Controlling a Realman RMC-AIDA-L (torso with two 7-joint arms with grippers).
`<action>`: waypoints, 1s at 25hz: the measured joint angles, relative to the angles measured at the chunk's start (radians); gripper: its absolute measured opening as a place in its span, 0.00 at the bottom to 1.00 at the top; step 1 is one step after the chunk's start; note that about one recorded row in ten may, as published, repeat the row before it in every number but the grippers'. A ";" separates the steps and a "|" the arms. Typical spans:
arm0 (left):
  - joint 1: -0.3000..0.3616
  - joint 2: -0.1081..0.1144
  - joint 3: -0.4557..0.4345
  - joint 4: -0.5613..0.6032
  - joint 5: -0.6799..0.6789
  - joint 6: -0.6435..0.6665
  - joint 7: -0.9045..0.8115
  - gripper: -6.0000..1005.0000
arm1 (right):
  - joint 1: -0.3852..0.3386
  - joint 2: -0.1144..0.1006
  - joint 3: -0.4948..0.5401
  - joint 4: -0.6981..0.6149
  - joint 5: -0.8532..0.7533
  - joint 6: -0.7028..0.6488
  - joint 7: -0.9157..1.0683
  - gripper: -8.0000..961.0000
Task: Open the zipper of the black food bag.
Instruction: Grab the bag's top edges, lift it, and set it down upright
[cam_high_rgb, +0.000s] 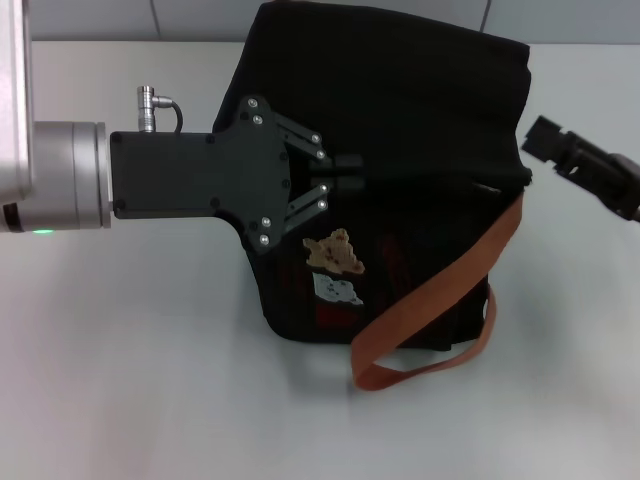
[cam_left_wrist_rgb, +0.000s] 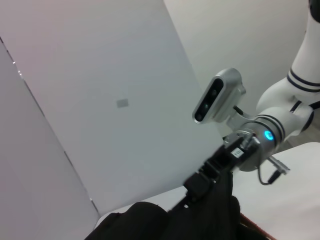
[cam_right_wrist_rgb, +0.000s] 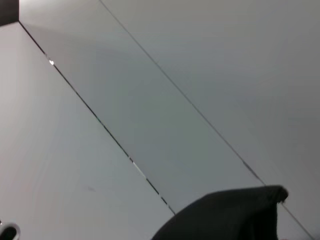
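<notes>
In the head view, the left gripper (cam_high_rgb: 345, 172) is seen reaching in from the left edge of the frame; its fingertips are drawn close together over the top of the black food bag (cam_high_rgb: 420, 130), though whether fabric or a pull tab is pinched between them cannot be told. The bag is stood at the centre of the white table (cam_high_rgb: 130, 380), with two bear patches (cam_high_rgb: 335, 265) (one tan, one pale blue) on its near face; no writing can be read. An orange-brown strap (cam_high_rgb: 440, 300) is draped down toward the lower right. The zipper cannot be made out. At the right edge, the right gripper (cam_high_rgb: 545, 140) is held near the bag's corner; its state cannot be told.
</notes>
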 joint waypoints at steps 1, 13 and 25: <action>0.001 0.000 0.008 0.000 -0.001 -0.017 0.000 0.08 | 0.001 0.004 -0.014 -0.001 -0.001 0.007 -0.003 0.87; 0.003 0.001 0.001 -0.021 -0.039 -0.026 0.026 0.07 | -0.037 0.002 -0.017 -0.004 0.004 0.030 -0.008 0.62; -0.002 0.000 0.007 -0.048 -0.049 -0.030 0.049 0.06 | -0.011 -0.002 -0.021 -0.007 0.001 0.030 -0.026 0.50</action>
